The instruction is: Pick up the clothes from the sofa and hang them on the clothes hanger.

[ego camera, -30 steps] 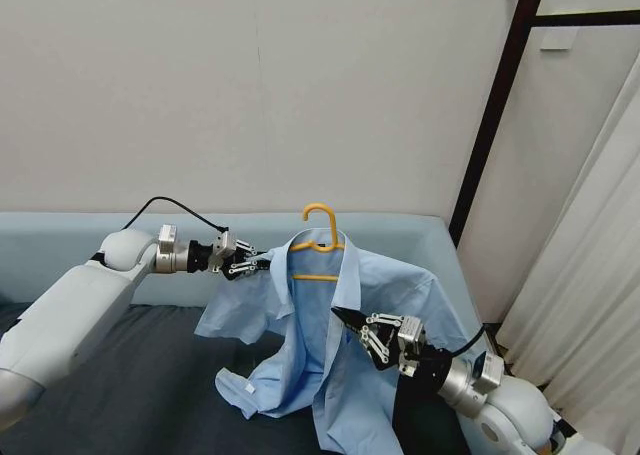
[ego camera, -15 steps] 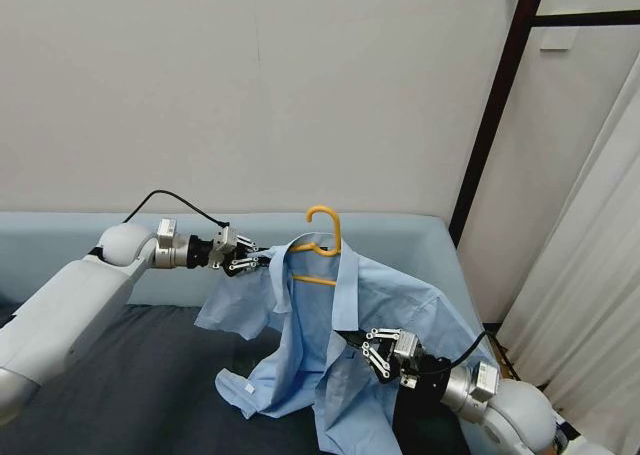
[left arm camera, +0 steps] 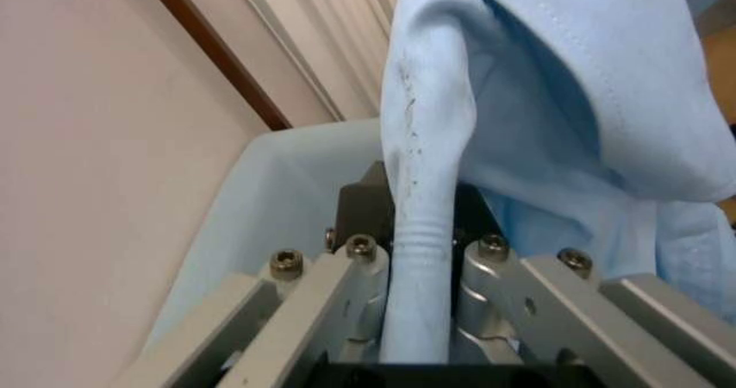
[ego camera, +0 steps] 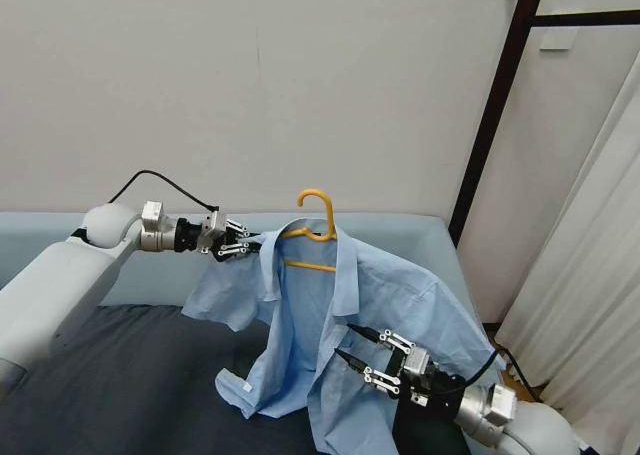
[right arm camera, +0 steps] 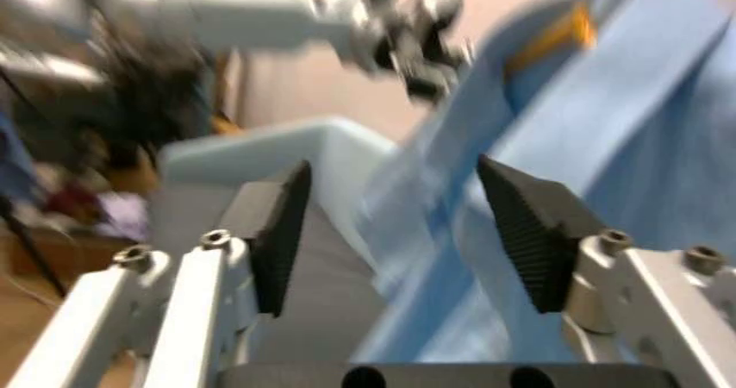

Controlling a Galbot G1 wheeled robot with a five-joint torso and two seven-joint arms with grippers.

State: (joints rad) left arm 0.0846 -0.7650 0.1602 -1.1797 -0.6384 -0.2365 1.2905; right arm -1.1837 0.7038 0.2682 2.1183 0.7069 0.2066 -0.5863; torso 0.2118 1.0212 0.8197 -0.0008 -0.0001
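Observation:
A light blue shirt [ego camera: 385, 290] hangs on a yellow hanger [ego camera: 316, 201] above the sofa, its lower hem trailing onto the dark seat cushion [ego camera: 120, 385]. My left gripper [ego camera: 238, 246] is shut on the shirt's shoulder at the hanger's end; the left wrist view shows a fold of the blue cloth [left arm camera: 422, 233] pinched between its fingers [left arm camera: 357, 276]. Low in front of the shirt's open front, my right gripper [ego camera: 345, 341] stands open with nothing in it. Its pads [right arm camera: 282, 224] face the shirt [right arm camera: 609, 129], with the left gripper [right arm camera: 414, 39] farther off.
The light blue sofa back [ego camera: 60, 235] runs along the white wall. A dark wooden clothes rack post [ego camera: 490, 125] rises at the right, with a crossbar [ego camera: 585, 18] near the top. A white curtain [ego camera: 590, 275] hangs at the far right.
My left gripper has lifted the shirt's shoulder and hanger up and to the left. The right gripper has moved a little away from the shirt front.

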